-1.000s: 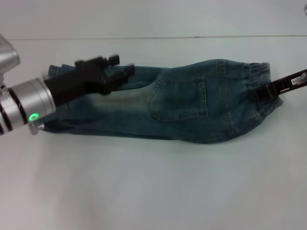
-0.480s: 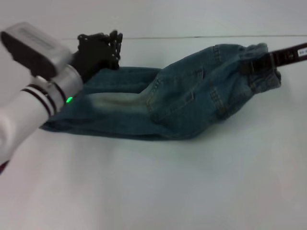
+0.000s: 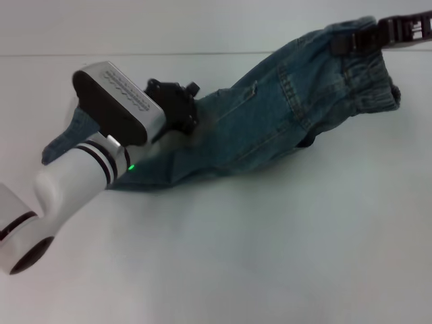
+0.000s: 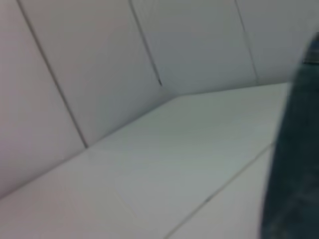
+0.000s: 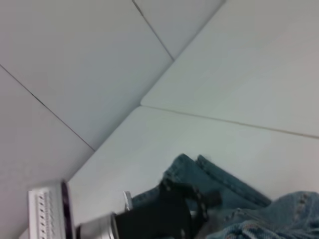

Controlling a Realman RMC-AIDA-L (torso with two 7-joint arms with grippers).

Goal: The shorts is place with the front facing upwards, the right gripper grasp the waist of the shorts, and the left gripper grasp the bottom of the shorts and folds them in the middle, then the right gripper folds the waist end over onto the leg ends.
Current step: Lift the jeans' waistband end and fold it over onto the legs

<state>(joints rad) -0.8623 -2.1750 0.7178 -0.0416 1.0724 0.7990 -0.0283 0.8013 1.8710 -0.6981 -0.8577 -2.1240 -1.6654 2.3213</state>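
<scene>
The denim shorts [image 3: 270, 121] lie lengthwise on the white table [image 3: 270, 256], leg ends to the left and waist to the right. My right gripper [image 3: 352, 40] at the upper right is shut on the elastic waist and holds that end raised off the table. My left gripper [image 3: 181, 108], black, rests on the cloth near the middle of the shorts, and its white forearm [image 3: 74, 182] hides part of the leg ends. The right wrist view shows the left gripper [image 5: 169, 214] beside the denim [image 5: 259, 221]. A strip of denim [image 4: 294, 164] fills one edge of the left wrist view.
A white wall [image 3: 202, 23] stands behind the table's far edge. Bare table surface spreads in front of the shorts.
The right gripper has lifted the waist up off the table and drawn it back. The left arm has swung round, bringing its gripper from the leg ends to the middle of the shorts.
</scene>
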